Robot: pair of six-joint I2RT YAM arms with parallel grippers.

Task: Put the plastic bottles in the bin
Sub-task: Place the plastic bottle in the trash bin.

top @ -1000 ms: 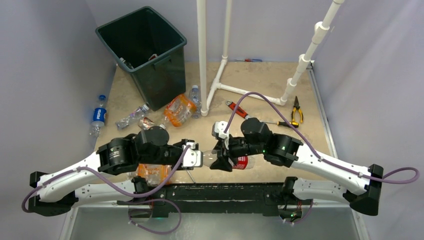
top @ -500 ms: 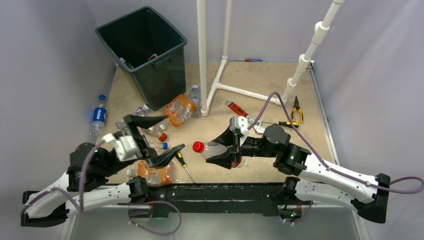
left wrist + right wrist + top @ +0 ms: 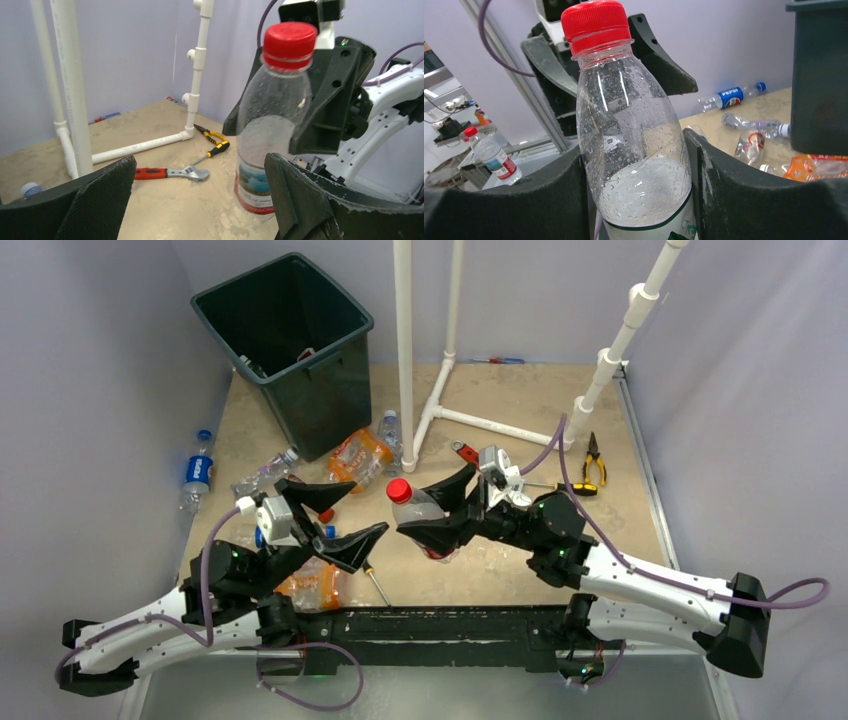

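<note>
My right gripper (image 3: 425,518) is shut on a clear plastic bottle (image 3: 418,508) with a red cap and a red-edged label, and holds it upright above the table's middle. In the right wrist view both pads press the bottle (image 3: 634,145) on its sides. My left gripper (image 3: 368,506) stands wide open just left of it, with nothing between its fingers (image 3: 95,200); the bottle (image 3: 272,125) shows beyond its right finger. The dark bin (image 3: 285,340) stands at the far left. Crushed bottles lie in front of it: an orange-labelled one (image 3: 358,460), a clear one (image 3: 262,473) and a Pepsi one (image 3: 197,472).
A white pipe frame (image 3: 440,390) rises behind the middle of the table. A red-handled wrench (image 3: 170,173), yellow pliers (image 3: 593,455) and a screwdriver (image 3: 372,580) lie on the tabletop. Another orange-labelled bottle (image 3: 310,585) lies under my left arm.
The left gripper let go of the bottle's cap end, opened wide and drew back to the left. The right gripper lifted the bottle and carried it up and away from the near edge.
</note>
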